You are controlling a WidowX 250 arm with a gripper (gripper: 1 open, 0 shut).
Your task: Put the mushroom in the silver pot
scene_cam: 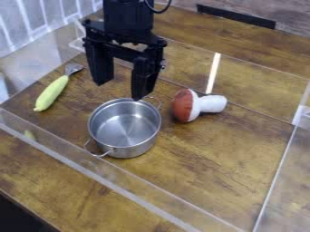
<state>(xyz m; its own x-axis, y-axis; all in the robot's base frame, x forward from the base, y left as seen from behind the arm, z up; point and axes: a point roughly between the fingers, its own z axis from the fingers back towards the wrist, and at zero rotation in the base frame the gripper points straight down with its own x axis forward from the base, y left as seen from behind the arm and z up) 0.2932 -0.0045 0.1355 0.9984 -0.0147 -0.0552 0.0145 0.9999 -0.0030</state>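
The mushroom lies on its side on the wooden table, reddish-brown cap toward the pot and white stem pointing right. The silver pot stands empty to its left, a small handle showing at its near-left rim. My gripper hangs above the pot's far rim, pointing down, its two black fingers spread wide with nothing between them. It stands to the left of the mushroom and apart from it.
A utensil with a yellow-green handle and a grey metal head lies at the left. Clear plastic walls fence the work area at the front, left and right. A thin white stick stands behind the mushroom.
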